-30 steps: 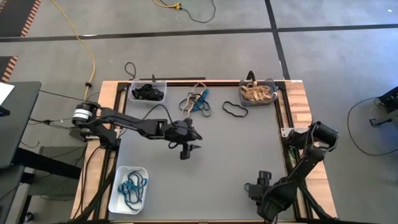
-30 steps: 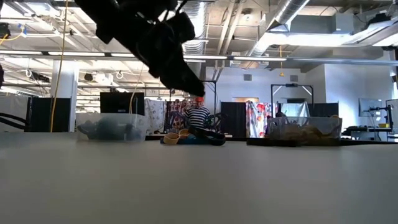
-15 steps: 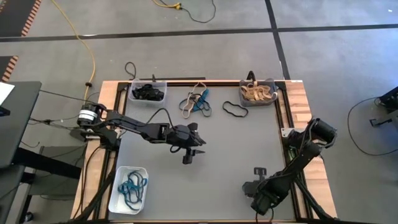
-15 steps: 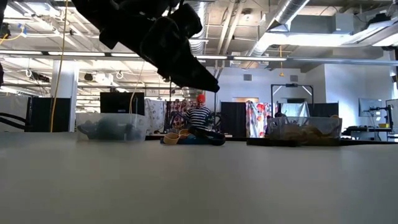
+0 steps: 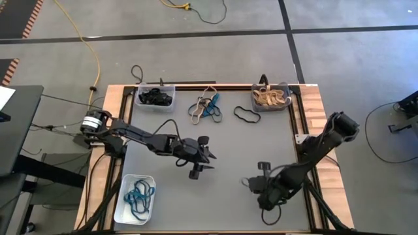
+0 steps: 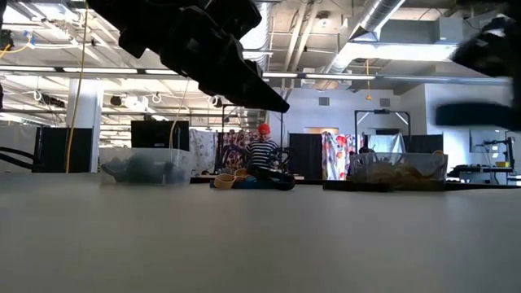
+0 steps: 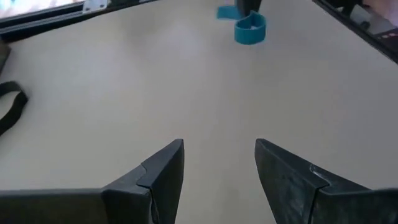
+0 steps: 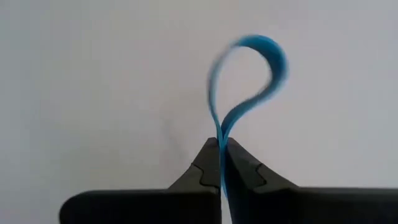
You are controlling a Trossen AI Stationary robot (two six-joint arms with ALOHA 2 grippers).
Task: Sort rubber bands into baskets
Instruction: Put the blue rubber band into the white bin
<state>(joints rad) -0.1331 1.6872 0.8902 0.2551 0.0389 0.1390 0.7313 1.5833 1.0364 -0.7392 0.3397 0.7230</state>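
Note:
My right gripper [image 5: 250, 183] is over the table's near middle, shut on a teal-blue rubber band [image 8: 272, 57]. The left wrist view shows the same band [image 7: 250, 30] farther off. To its left, my left gripper [image 5: 210, 160] hangs open above bare table, fingers [image 7: 163, 171] pointing toward the right gripper. A clear basket [image 5: 155, 96] of black bands stands at the far left. A dark grey basket [image 5: 270, 98] of tan bands stands at the far right, and a white basket [image 5: 135, 198] of teal bands at the near left. Loose bands [image 5: 205, 108] lie between the far baskets. My right gripper pinches the teal-blue band between its two fingertips, with two strands pressed together [image 8: 221, 138]. The rest of the band stands out beyond the tips as an open loop [image 8: 249, 43]. Whether the loop touches the table, I cannot tell.
A single black band [image 5: 247, 115] lies left of the dark grey basket. A wooden frame [image 5: 315, 104] borders the grey table top. The low view shows a person [image 6: 260, 153] in the room beyond the table. Bare table lies between the two grippers.
My right gripper has travelled from the near right toward the far edge and a little toward the table's left. My left gripper has drifted toward the near edge and a little right.

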